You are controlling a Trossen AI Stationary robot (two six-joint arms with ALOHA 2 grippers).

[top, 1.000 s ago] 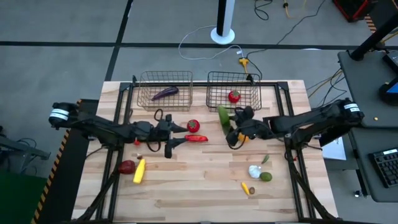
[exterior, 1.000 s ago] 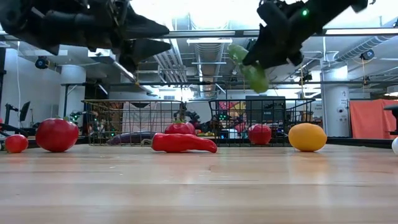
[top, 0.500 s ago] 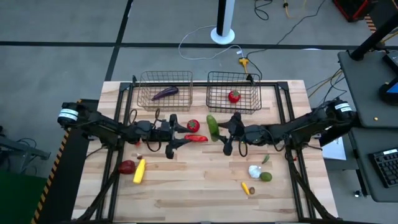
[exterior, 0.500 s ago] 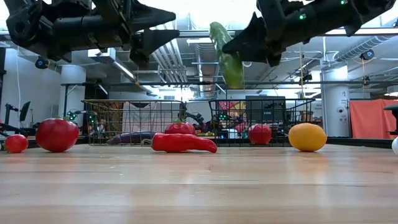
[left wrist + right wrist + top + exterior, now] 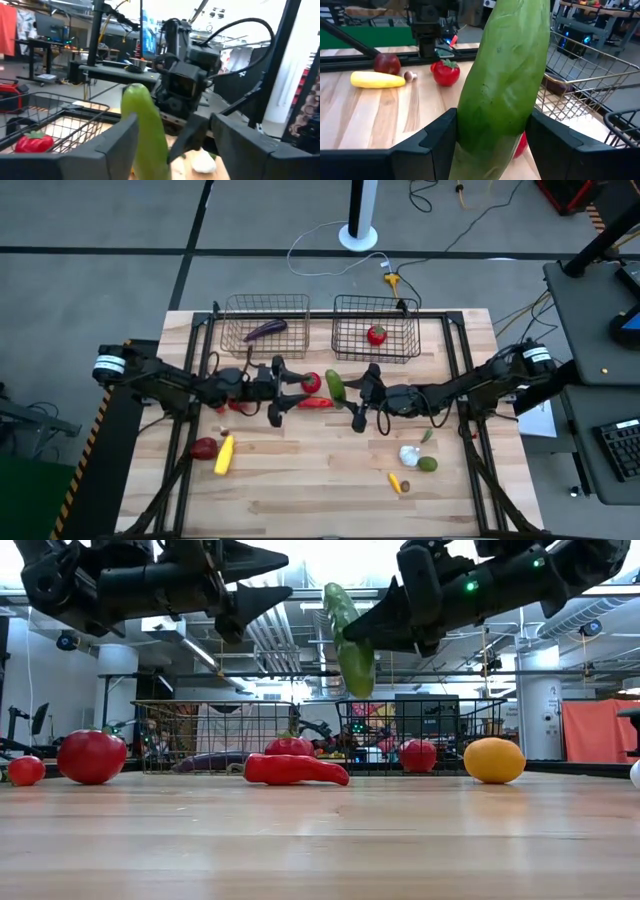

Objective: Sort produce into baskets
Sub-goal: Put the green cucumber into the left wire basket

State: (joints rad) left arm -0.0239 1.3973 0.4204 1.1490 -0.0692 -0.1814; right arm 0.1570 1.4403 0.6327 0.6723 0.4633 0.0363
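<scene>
The right gripper (image 5: 352, 393) is clamped on the cucumber (image 5: 335, 386), holding it in the air above the middle of the counter (image 5: 320, 480). In the low view the cucumber (image 5: 348, 638) hangs nearly upright, well clear of the counter surface.

The left gripper (image 5: 297, 392) faces the cucumber from the opposite side. Its fingers (image 5: 107, 147) stand apart, just short of the cucumber (image 5: 145, 130), and do not touch it.

Below the two grippers, a red pepper (image 5: 316, 403) lies on the counter, with a tomato (image 5: 310, 382) just behind it.

The copper basket (image 5: 265, 325) stands at the far edge, left of centre, and contains an eggplant (image 5: 264, 330). The grey basket (image 5: 376, 327) stands beside it, to the right, and contains one tomato (image 5: 376, 334).

Near the left front of the counter lie a red fruit (image 5: 204, 447) and the corn (image 5: 224, 454), just beside each other. Toward the right front lie the garlic (image 5: 409, 454) and a small green piece (image 5: 427, 464).
</scene>
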